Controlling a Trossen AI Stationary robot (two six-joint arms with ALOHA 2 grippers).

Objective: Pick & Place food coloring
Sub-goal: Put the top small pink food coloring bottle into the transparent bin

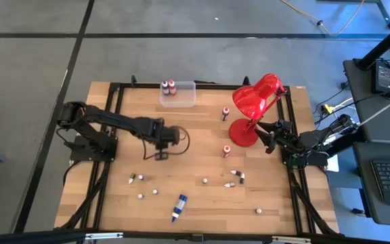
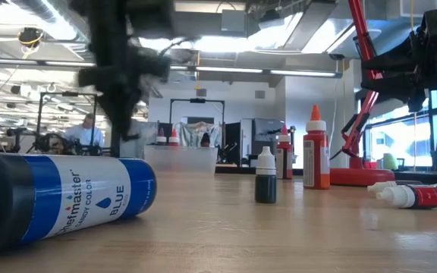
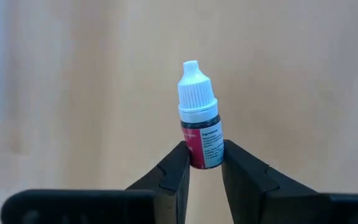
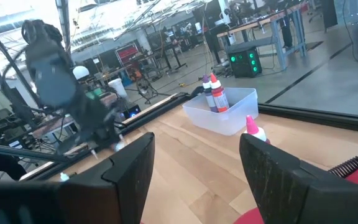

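Looking at the high view first: we see the left gripper (image 1: 161, 153) out over the middle-left of the wooden tabletop (image 1: 195, 129), and the right gripper (image 1: 269, 140) parked at the right edge just beside the red desk lamp (image 1: 252, 108). A clear plastic box (image 1: 179, 95) sits at the far edge with two food coloring bottles (image 1: 168, 87) standing in it. Two more small bottles stand near the lamp base, several tiny ones lie scattered along the near side, and the longer blue bottle (image 1: 179, 207) lies near the front edge. Low view: we get the blue bottle (image 2: 59, 199) on its side up close, a dark dropper bottle (image 2: 265, 177) upright mid-table, a taller red-orange bottle (image 2: 316, 152) upright behind it, one red bottle (image 2: 410, 196) lying at right, and the box (image 2: 180, 157) farther back; a person sits in the room beyond. The left arm shows as a dark blur coming down from above. Left wrist view: we see the left gripper (image 3: 205, 167) clamped on a small dark red bottle (image 3: 201, 124) with a white cap, fingers (image 3: 174, 177) pinching its lower body, cap pointing away from the gripper, tabletop blurred behind it. Right wrist view: the right gripper (image 4: 196, 163) has its fingers (image 4: 129, 168) spread wide with nothing between them, facing the box (image 4: 224, 112) and its two bottles across the tabletop.
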